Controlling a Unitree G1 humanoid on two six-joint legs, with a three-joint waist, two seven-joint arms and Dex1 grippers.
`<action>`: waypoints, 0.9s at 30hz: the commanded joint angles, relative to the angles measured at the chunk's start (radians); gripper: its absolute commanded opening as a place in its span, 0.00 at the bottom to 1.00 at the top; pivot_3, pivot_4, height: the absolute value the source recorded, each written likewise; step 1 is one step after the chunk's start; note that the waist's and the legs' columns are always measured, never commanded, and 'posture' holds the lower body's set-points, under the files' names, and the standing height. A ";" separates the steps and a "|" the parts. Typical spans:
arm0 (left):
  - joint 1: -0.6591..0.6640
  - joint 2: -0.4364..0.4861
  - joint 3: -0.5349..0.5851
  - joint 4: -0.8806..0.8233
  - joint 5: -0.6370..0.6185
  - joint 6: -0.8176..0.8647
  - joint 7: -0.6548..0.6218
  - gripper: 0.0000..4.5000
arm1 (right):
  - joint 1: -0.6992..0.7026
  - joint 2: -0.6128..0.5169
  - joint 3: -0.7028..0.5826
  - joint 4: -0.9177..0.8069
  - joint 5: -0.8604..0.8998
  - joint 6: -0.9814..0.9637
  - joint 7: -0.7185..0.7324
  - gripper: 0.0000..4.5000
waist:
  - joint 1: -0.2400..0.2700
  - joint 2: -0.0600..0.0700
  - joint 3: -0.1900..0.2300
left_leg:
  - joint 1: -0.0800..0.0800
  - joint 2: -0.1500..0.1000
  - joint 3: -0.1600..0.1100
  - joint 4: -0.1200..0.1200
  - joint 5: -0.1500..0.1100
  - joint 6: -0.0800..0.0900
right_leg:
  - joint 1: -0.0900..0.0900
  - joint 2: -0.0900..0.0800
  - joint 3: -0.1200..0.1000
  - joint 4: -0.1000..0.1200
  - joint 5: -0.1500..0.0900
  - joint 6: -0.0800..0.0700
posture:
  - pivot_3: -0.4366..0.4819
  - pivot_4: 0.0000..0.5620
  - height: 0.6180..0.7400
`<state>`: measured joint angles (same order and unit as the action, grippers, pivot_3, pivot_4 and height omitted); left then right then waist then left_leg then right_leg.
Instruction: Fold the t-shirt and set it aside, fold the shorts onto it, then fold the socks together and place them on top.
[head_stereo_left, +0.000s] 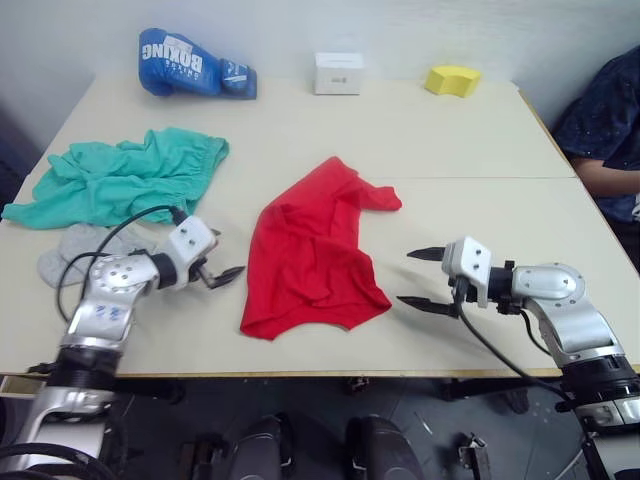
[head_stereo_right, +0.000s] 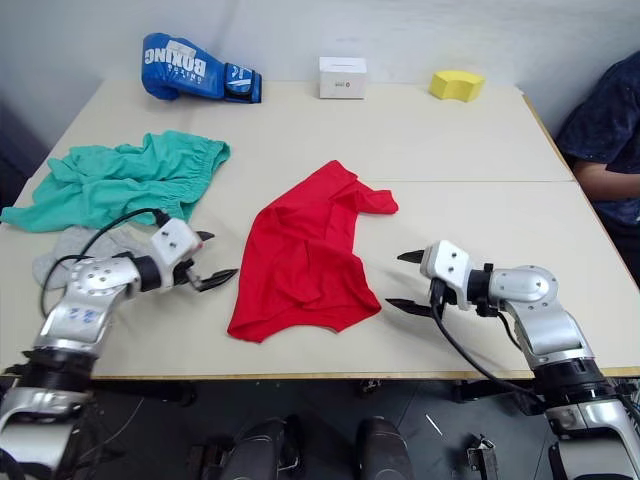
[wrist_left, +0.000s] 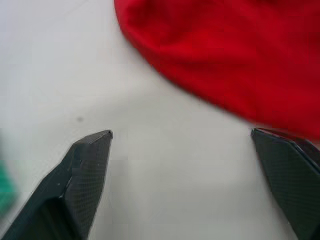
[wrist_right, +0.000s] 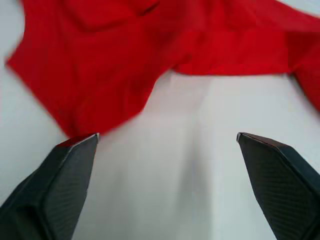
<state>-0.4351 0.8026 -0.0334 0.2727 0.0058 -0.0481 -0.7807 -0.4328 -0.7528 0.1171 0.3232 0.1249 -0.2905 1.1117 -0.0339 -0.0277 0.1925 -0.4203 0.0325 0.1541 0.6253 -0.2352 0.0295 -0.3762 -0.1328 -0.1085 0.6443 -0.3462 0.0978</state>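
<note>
Both grippers, left gripper (head_stereo_left: 222, 266) and right gripper (head_stereo_left: 423, 279), flanked the crumpled t-shirt (head_stereo_left: 315, 250) with fingers spread wide, seemingly poised to grasp its edges.

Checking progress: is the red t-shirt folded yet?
Not folded: the t-shirt lies crumpled and uneven on the table.

Crumpled red t-shirt (head_stereo_left: 312, 250) mid-table — teal shorts (head_stereo_left: 120, 178) (grey socks (head_stereo_left: 85, 247) beside) leftward
</note>
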 joint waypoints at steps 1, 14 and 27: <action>-0.010 0.040 -0.052 0.119 0.096 -0.284 -0.013 1.00 | -0.083 0.026 0.021 0.198 -0.103 -0.356 -0.032 1.00 | 0.000 0.001 0.000 | 0.000 0.000 0.000 0.000 0.000 0.000 | 0.000 -0.001 0.000 0.000 0.000 0.000 | 0.48 0.27 1.00; -0.124 -0.039 -0.222 0.396 0.077 -0.926 -0.209 1.00 | -0.292 0.136 0.206 0.604 -0.285 -0.977 -0.108 1.00 | 0.000 0.005 -0.002 | 0.001 0.000 0.002 0.005 0.003 0.008 | 0.002 0.000 -0.002 0.002 0.000 0.000 | 0.48 0.27 1.00; -0.181 -0.122 -0.269 0.558 0.204 -1.142 -0.091 1.00 | -0.297 0.155 0.199 0.611 -0.573 -1.126 -0.448 1.00 | 0.003 0.007 -0.004 | 0.016 -0.001 0.001 0.003 -0.002 0.011 | 0.018 -0.003 0.001 0.000 0.000 0.000 | 0.48 0.27 1.00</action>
<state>-0.6433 0.7045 -0.2277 0.8026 0.1478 -1.1701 -0.8514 -0.7490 -0.6087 0.3003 0.9506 -0.3822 -1.3961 0.7008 -0.0309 -0.0206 0.1888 -0.4040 0.0317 0.1546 0.6286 -0.2373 0.0401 -0.3582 -0.1357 -0.1075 0.6443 -0.3463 0.0975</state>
